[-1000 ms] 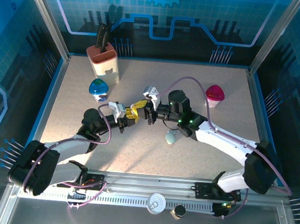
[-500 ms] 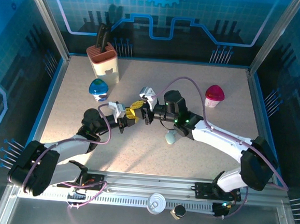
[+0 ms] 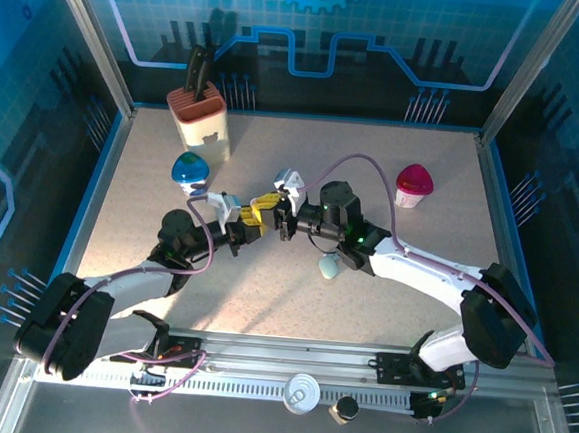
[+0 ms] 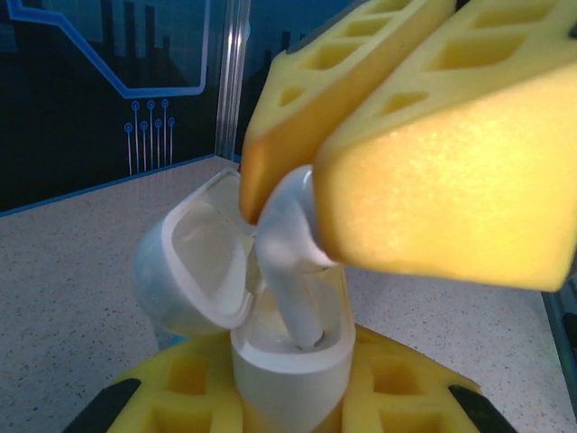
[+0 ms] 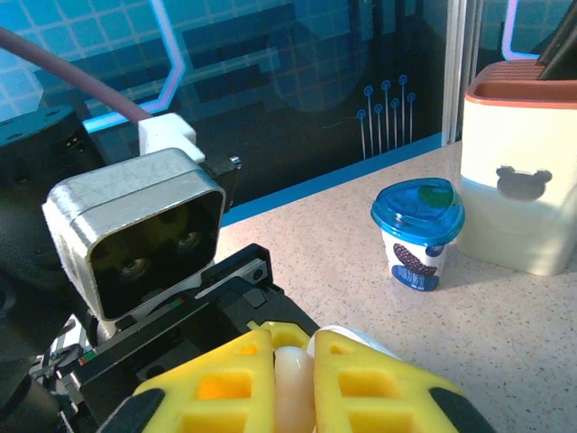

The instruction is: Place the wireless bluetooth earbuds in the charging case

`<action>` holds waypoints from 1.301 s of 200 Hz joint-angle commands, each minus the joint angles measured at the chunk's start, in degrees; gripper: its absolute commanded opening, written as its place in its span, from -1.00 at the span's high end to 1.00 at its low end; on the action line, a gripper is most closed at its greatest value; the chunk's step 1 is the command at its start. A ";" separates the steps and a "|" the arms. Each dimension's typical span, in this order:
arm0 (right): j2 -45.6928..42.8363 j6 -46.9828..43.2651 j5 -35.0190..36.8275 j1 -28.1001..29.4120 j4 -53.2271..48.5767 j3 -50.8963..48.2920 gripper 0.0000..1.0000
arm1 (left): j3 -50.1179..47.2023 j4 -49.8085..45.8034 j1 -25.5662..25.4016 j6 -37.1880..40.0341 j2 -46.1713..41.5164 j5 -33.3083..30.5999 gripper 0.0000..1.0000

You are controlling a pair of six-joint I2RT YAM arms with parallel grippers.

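Right gripper [image 5: 293,356] is seating its pinched earbud [image 4: 288,262] into the charging case [image 4: 288,361] — left gripper [image 4: 290,401] clamping it — probably needing a straight push.

Speckled table [image 3: 262,305], blue circuit-patterned walls [image 3: 405,25]

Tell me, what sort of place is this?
Likely a robot test booth: a speckled table boxed in by blue circuit-print panels and metal posts, the left arm and right arm bolted at its edge.

Left pincer [image 3: 259,216] and right pincer [image 3: 284,221] face each other, close together
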 commanded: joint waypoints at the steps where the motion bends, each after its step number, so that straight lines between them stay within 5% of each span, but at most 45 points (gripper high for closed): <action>1: 0.57 0.71 1.06 0.63 -1.19 -1.14 0.67 | 2.75 4.10 0.51 -1.56 -1.01 -1.32 0.79; 27: -0.54 -0.14 3.00 0.70 -3.22 -0.40 0.55 | 2.82 3.63 0.48 -0.31 -1.25 -0.48 0.79; 59: 0.07 -2.21 7.87 0.70 -12.22 4.72 0.63 | 2.49 3.37 0.49 0.80 -1.53 0.90 0.78; 139: 3.98 -3.18 2.26 0.70 -16.55 9.02 0.78 | 2.01 1.16 0.50 2.71 -3.02 0.72 0.78; 215: 2.23 3.94 2.66 0.08 -1.23 3.80 0.81 | 1.88 3.10 0.48 1.79 -1.58 0.40 0.78; 260: 4.59 4.45 1.60 0.05 -1.58 3.61 0.81 | 1.77 2.79 0.48 0.98 -2.63 -0.41 0.78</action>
